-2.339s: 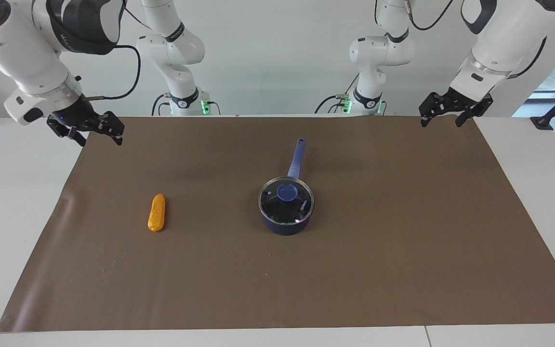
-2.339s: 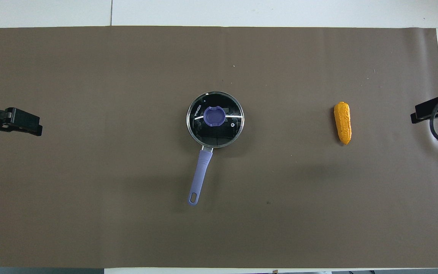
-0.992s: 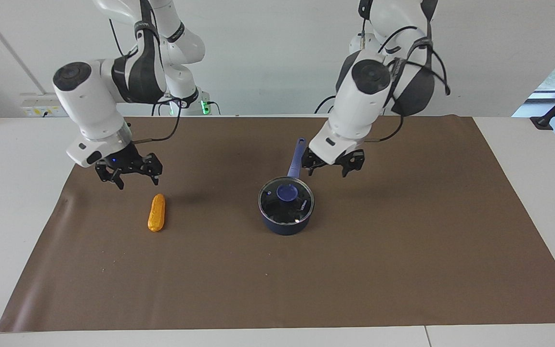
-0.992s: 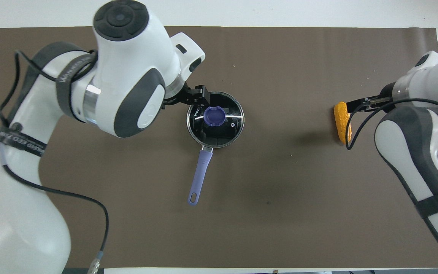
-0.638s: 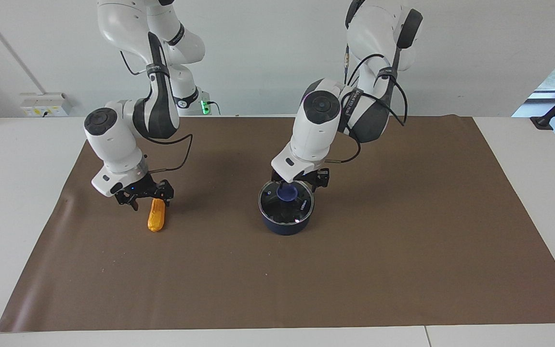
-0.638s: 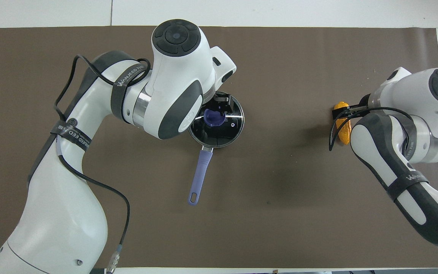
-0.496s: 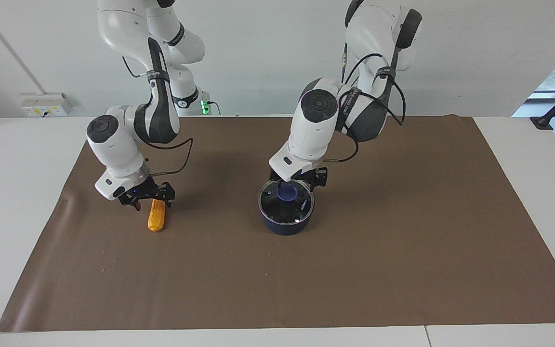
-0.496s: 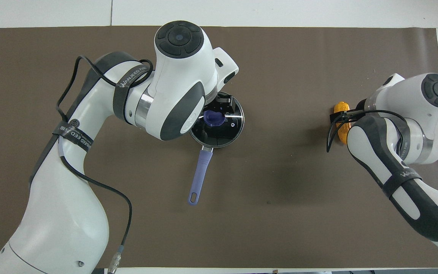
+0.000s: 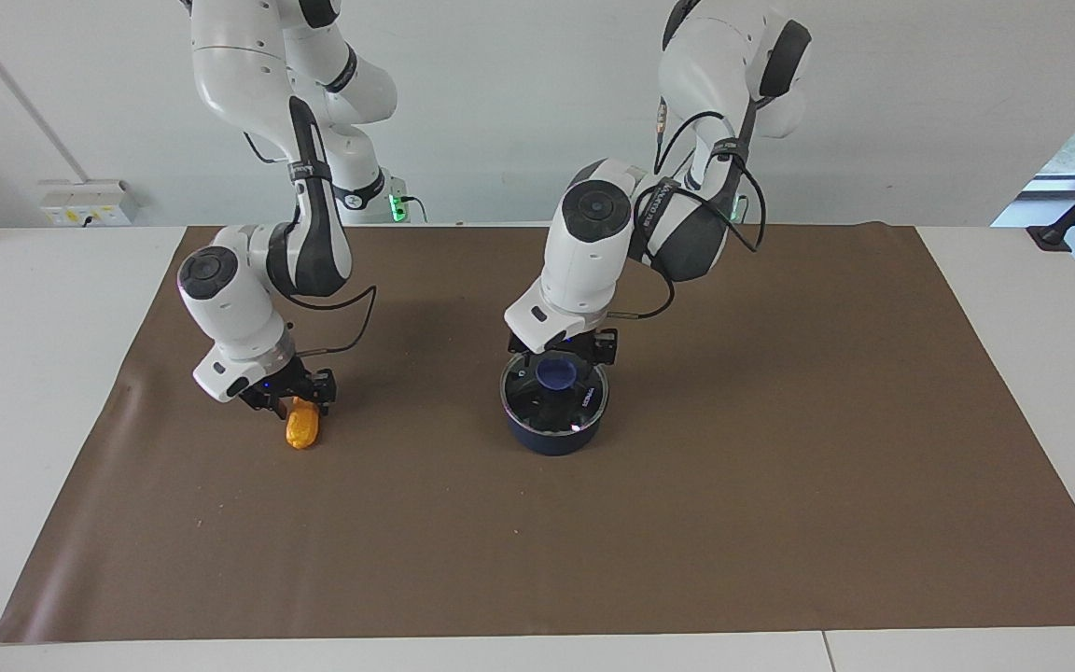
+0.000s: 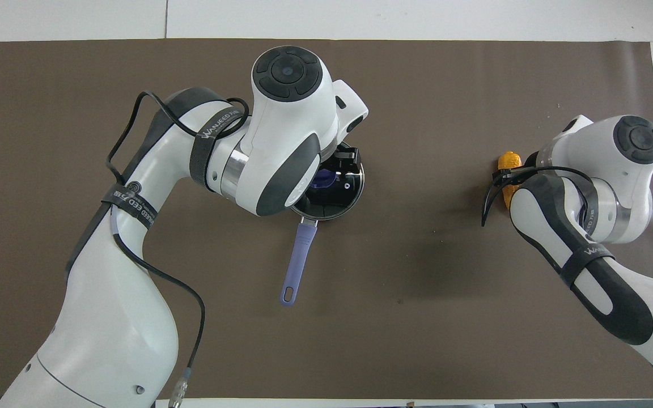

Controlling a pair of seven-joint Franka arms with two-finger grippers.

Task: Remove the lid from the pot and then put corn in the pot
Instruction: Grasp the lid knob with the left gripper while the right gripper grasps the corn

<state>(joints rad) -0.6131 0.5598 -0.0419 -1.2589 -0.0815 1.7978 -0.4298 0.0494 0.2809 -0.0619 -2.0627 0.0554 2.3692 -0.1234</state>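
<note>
Mid-worktop [image 9: 780, 523]: pot [image 9: 551, 437] covered by its lid [image 9: 584, 401], contents unreadable through the glass, handle toward the robots. Down at the lid's blue knob [image 9: 557, 373]: left end effector [image 9: 560, 357], fingers astride the knob, open. Toward the right arm's end: corn [image 9: 302, 429] on the worktop, right end effector [image 9: 291, 399] low over its middle, grip unreadable.

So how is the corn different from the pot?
The corn is orange-yellow and bumpy; the pot is dark navy blue and smooth. The corn is a long cob lying flat; the pot is round, upright, with a long handle and a glass lid on it. The corn lies toward the right arm's end; the pot sits mid-table. Both rest on the brown mat, a gripper low over each.
</note>
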